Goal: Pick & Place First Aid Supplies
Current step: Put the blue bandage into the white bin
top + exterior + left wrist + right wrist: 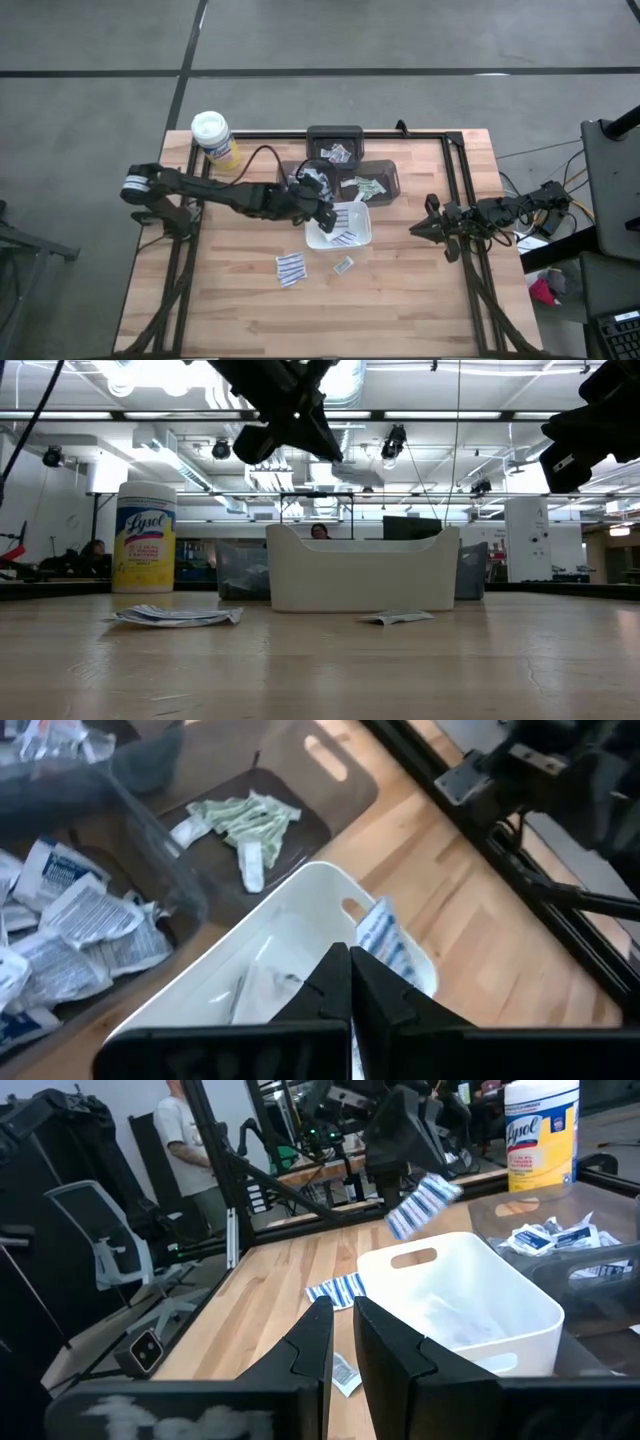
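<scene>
My left gripper reaches from the table's left over the white tray and is shut on a blue-striped white packet. More striped packets lie inside the tray. Beyond the tray stand dark bins: one with white packets and one with greenish packets. Two packets lie flat on the wood near the tray. My right gripper waits at the table's right side, narrowly open, nothing between its fingers. My left gripper pinches one end of the striped packet between its two fingers. The fingers slant down from the table's left. The packet hangs tilted below them, clear of the tray and above it; in the wrist view its free part sticks out beside the fingertips.
A yellow canister with a white lid stands at the far left corner. A black frame runs along the table's far and right sides. Bare wood lies toward the near edge. A person stands in the room beyond.
</scene>
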Controlling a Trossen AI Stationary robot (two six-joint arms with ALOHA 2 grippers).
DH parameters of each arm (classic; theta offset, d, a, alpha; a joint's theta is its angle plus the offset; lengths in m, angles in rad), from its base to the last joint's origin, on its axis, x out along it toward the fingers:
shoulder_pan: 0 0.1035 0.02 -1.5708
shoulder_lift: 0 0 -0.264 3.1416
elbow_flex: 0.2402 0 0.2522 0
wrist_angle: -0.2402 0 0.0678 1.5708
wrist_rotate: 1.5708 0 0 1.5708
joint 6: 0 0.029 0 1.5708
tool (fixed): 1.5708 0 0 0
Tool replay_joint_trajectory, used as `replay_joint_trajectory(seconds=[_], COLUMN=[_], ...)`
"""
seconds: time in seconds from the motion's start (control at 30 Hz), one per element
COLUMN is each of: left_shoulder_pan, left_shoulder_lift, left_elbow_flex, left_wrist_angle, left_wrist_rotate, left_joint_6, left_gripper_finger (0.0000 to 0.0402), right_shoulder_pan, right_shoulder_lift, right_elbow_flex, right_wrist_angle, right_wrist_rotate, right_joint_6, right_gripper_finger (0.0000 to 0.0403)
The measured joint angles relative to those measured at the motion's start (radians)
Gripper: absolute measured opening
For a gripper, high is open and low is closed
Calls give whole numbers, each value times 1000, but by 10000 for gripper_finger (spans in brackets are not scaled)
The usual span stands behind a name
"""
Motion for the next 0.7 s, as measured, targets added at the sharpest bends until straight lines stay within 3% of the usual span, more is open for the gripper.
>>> replay_joint_trajectory(seconds=[0.7], left_shoulder_pan=[-1], left_shoulder_lift=[201], left_elbow_flex=[-1], left_wrist_angle=[-16], left_wrist_rotate=[-3], left_joint_6=[-67], left_gripper_finger=[0], right_shoulder_pan=[0], right_shoulder_lift=[0], right_elbow_flex=[0], right_wrist_angle=[0], right_wrist_rotate=[-1], right_joint_6=[0], right_gripper_finger=[43])
